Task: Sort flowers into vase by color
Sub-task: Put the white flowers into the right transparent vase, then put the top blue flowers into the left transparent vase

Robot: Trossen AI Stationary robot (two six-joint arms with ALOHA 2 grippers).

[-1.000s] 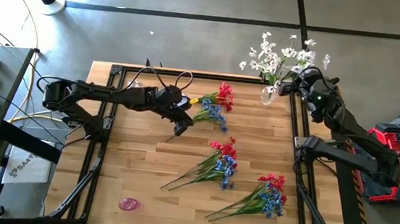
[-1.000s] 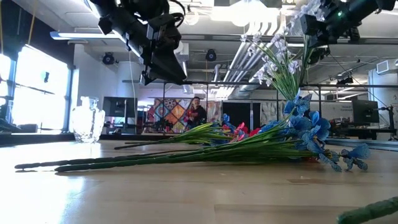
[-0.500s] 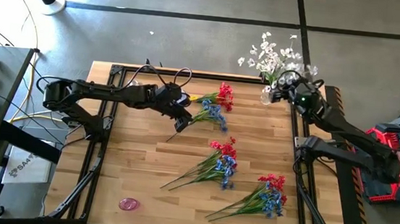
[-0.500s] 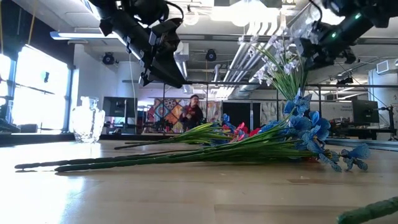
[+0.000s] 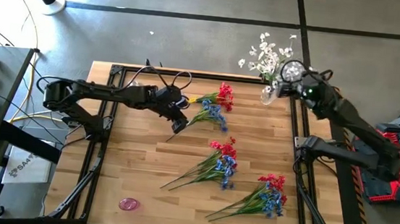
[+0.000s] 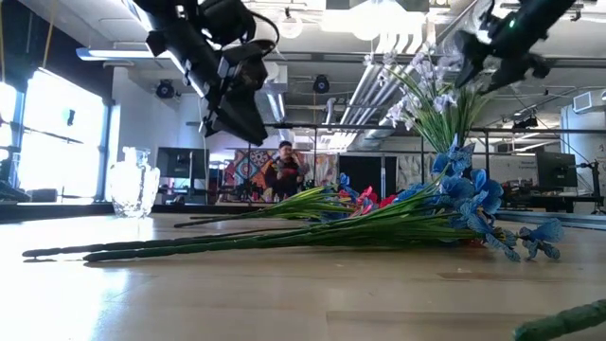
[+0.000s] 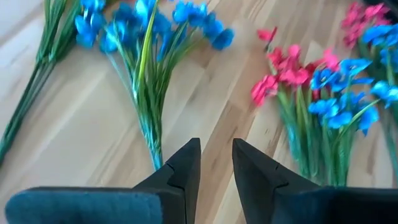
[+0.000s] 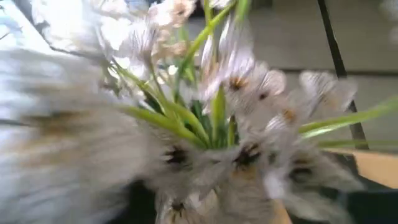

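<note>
Three bunches of red and blue flowers lie flat on the wooden table: one at the far middle [image 5: 213, 107], one in the middle [image 5: 221, 161], one near the right [image 5: 269, 194]. White flowers [image 5: 269, 56] stand in a glass vase [image 5: 267, 96] at the table's far right edge. My left gripper [image 5: 178, 125] hangs open above the stem ends of the far bunch, its fingers a narrow gap apart [image 7: 216, 144] with bare wood between them. The blue spray's stems [image 7: 151, 134] end just beside one finger. My right gripper [image 5: 284, 76] hovers right next to the white flowers [image 8: 230, 81].
A small pink thing [image 5: 129, 204] sits near the table's front left. A clear glass vase [image 6: 133, 185] shows at the left in the low view. A black frame [image 5: 296, 135] runs along the table's edges. A person [image 6: 284, 170] stands far back in the room.
My right gripper has swung and tipped beside the white flowers and ended a little lower. The white spray has shifted in the vase toward the table's left and gathered closer together. My left gripper has stayed about where it was.
</note>
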